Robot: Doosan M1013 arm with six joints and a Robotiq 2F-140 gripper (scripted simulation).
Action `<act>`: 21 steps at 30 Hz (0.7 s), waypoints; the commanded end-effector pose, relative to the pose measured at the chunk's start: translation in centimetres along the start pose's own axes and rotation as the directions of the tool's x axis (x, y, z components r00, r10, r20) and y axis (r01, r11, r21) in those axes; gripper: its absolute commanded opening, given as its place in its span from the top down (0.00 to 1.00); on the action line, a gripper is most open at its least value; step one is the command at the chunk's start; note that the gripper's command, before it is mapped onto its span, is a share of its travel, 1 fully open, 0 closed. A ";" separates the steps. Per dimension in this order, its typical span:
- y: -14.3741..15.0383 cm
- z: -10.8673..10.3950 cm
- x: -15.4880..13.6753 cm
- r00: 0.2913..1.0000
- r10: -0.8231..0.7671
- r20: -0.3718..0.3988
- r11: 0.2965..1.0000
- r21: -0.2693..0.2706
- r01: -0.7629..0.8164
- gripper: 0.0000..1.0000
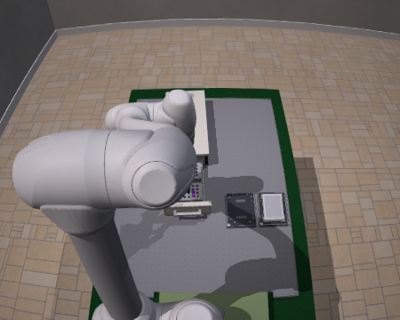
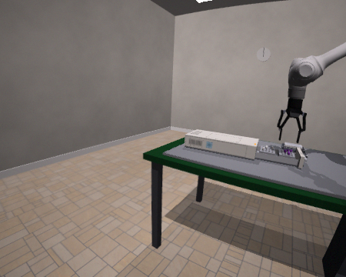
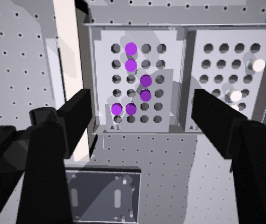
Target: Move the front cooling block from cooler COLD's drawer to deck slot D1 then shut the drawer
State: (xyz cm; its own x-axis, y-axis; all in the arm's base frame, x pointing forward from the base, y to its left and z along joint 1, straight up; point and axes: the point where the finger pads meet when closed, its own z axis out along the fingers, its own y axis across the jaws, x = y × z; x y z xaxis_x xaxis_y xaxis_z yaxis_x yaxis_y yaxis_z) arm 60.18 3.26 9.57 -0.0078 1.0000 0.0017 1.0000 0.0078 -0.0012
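Note:
The cooler COLD (image 2: 221, 143) has its drawer pulled out. The front cooling block (image 3: 136, 82) lies in the drawer beside the cream handle bar (image 3: 64, 55), with several purple tubes upright in its bores. It also shows in the overhead view (image 1: 194, 192). The rear block (image 3: 231, 73) lies next to it with white tubes. My gripper (image 3: 142, 103) is open and empty. It hangs well above the front block, with a finger on either side of it in the wrist view, and touches nothing, as the side view (image 2: 291, 132) shows. Slot D1 (image 1: 241, 210) is a dark empty plate.
Slot D2 (image 1: 273, 208) holds a white-topped item right beside D1. D1's plate also shows at the bottom of the wrist view (image 3: 104, 195). My arm's large body (image 1: 102, 173) hides most of the drawer in the overhead view. The deck ends at a green border.

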 end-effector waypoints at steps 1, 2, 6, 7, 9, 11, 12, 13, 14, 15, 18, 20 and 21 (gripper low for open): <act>0.0 0.4 0.0 1.000 0.000 0.000 1.000 -0.001 0.000 0.34; 0.0 0.6 0.0 1.000 0.000 0.000 1.000 -0.001 0.000 0.34; 0.0 1.1 0.0 1.000 0.000 0.000 1.000 -0.001 0.000 0.34; 0.0 1.1 0.0 1.000 0.000 0.000 1.000 -0.001 0.000 0.34; 0.0 1.2 0.0 1.000 0.000 0.000 1.000 -0.001 0.000 0.34; 0.0 1.5 0.0 1.000 0.000 0.000 1.000 -0.001 0.000 0.34; 0.0 1.6 0.0 1.000 0.000 0.000 1.000 -0.001 0.000 0.34; 0.0 1.8 0.0 1.000 0.000 0.000 1.000 -0.001 0.000 0.34; 0.0 1.9 0.0 1.000 0.000 0.000 1.000 -0.001 0.000 0.34; 0.0 2.0 0.0 1.000 0.000 0.000 1.000 -0.001 0.000 0.34; -0.1 2.4 0.0 1.000 0.000 0.000 1.000 -0.001 0.000 0.34; -0.1 2.7 0.0 1.000 0.000 0.000 1.000 -0.001 0.000 0.34; -0.1 2.8 0.0 1.000 0.000 0.000 1.000 -0.001 0.000 0.34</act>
State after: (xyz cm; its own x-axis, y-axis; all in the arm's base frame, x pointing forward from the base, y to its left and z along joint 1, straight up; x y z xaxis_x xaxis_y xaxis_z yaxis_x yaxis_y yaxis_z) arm 60.07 3.27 7.04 -0.0077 1.0000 0.0017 1.0000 0.0077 -0.0012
